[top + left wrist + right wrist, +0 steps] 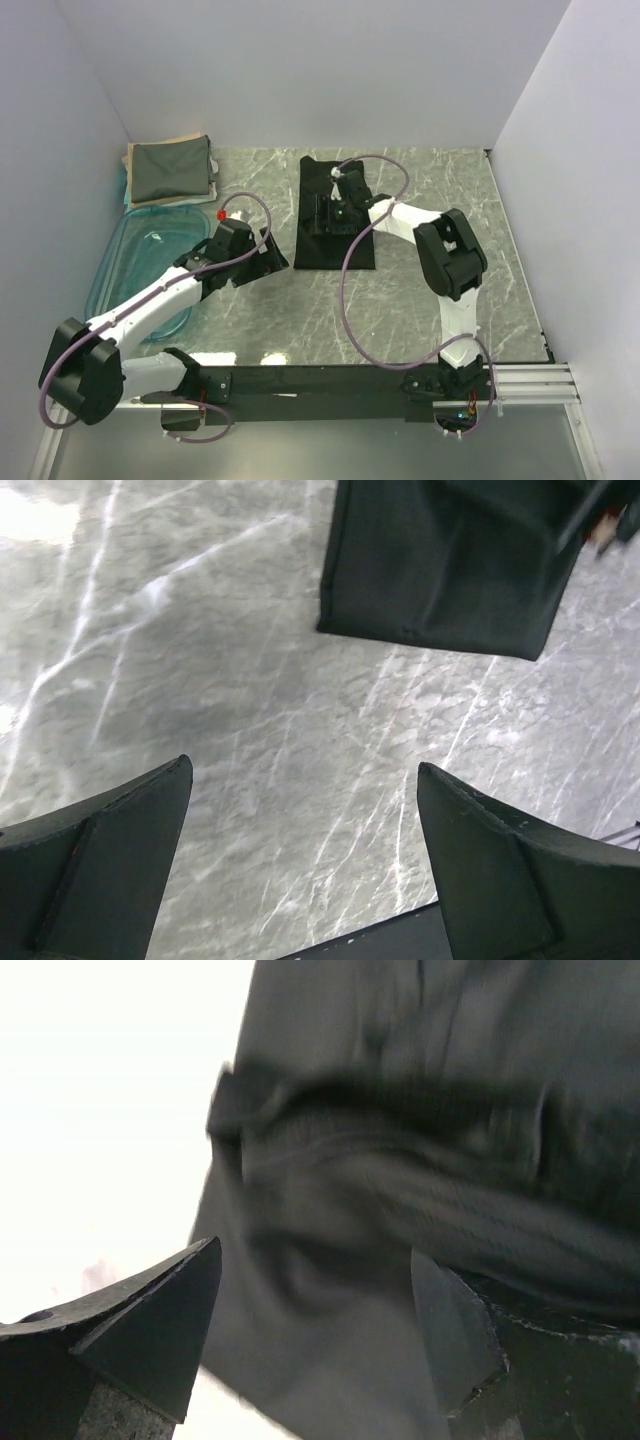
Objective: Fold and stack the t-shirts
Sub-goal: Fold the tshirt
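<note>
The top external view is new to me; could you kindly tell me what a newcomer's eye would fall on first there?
The black t-shirt, folded into a long strip at the middle of the marble table, stands out first, with the right gripper open over it. Next comes the far left corner, where a dark grey-green shirt lies folded on a beige shirt, with the clear blue tub just nearer along the left edge.

The grey marble-patterned surface (440,200) carries a black t-shirt (318,255), laid flat as a long strip near its middle and running from near to far. A clear blue tub (160,240) sits along the left edge. At the far-left corner a folded grey-green shirt (170,172) lies on a beige one (180,202), and this pile possibly overlaps the tub's far end.
</note>
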